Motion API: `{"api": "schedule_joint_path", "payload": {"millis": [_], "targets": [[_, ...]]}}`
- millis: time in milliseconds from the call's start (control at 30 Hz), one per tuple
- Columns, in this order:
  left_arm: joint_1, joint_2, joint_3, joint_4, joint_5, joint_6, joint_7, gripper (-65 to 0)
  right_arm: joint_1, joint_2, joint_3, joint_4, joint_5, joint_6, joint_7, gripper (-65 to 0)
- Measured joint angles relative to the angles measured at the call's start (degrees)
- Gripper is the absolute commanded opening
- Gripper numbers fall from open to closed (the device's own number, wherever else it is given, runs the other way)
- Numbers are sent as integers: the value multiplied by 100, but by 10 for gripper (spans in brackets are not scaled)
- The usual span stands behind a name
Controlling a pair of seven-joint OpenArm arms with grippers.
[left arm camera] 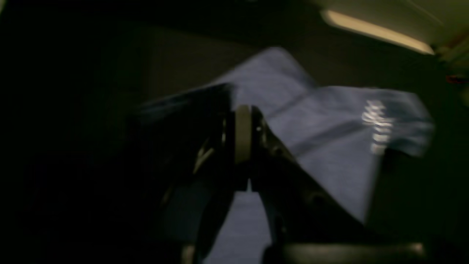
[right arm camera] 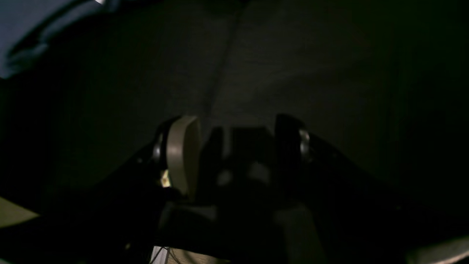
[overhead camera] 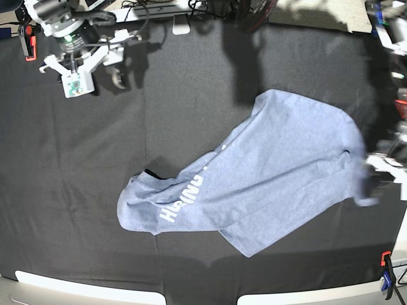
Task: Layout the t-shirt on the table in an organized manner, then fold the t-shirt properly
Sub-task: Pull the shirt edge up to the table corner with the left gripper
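The light blue-grey t-shirt (overhead camera: 267,178) lies crumpled on a diagonal across the black table (overhead camera: 76,190), its white lettering (overhead camera: 184,197) facing up near the lower left end. At the shirt's right corner my left gripper (overhead camera: 375,184) is blurred. In the left wrist view that gripper (left arm camera: 243,135) is shut, with the t-shirt (left arm camera: 329,121) cloth spreading out from its fingertips. My right gripper (overhead camera: 82,67) hovers at the far left corner, away from the shirt. Its jaws (right arm camera: 236,146) stand open over bare table (right arm camera: 293,55), and a bit of t-shirt (right arm camera: 22,29) shows at the top left.
An orange clamp (overhead camera: 28,41) sits at the far left corner and an orange and blue clamp (overhead camera: 386,273) at the near right. The white rim (overhead camera: 82,289) runs along the near edge. Cables and equipment line the far edge.
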Motion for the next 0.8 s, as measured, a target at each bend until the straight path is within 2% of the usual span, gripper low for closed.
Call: {"api": "schedule_joint_path", "payload": {"millis": [100,200,267,333,367,433,500,533,600,633,700,800], "targets": [[249,72,96,310,-494,-437,136,-650,0,-4,2,0,4,2,0,-327],[686,-42,96,658,-553,-876,426,-650,0,-2,4,0,2,0,4,-327],[977,-225,50,815,-501,-896,372,-650,-2,-2,4,0,2,0,4,-327],[1161,-391,-92,817,-280,-881,76,-650,0,0,4,0,2,0,7,-327],[1228,-435,-188,817,-109,-837,-81,-650,2,0,4,0,4,0,7,-327],[1307,-457,-391,817,221,-542,-203,-650,2,-2,2,0,4,2,7,-327],[1373,-455,-577,817,308,-540,-131,-650,2,0,4,0,2,0,13,-327],[1425,-459,-667,820,192,-621,66,-650,2,0,4,0,2,0,24,-327],[1587,-457,-822,820,-177,-1078,581,-650,2,0,4,-2,2,2,22,-327],[1714,-457,-887,817,-494,-1193,881,-650,2,-2,2,-2,2,2,24,-327],[2024,-483,-957,820,-1047,-1196,1447,-650,2,-4,2,-2,4,0,66,-327],[2446,-782,-942,817,-1193,-1191,2229,-650,2,17,4,-2,2,0,118,-327]]}}
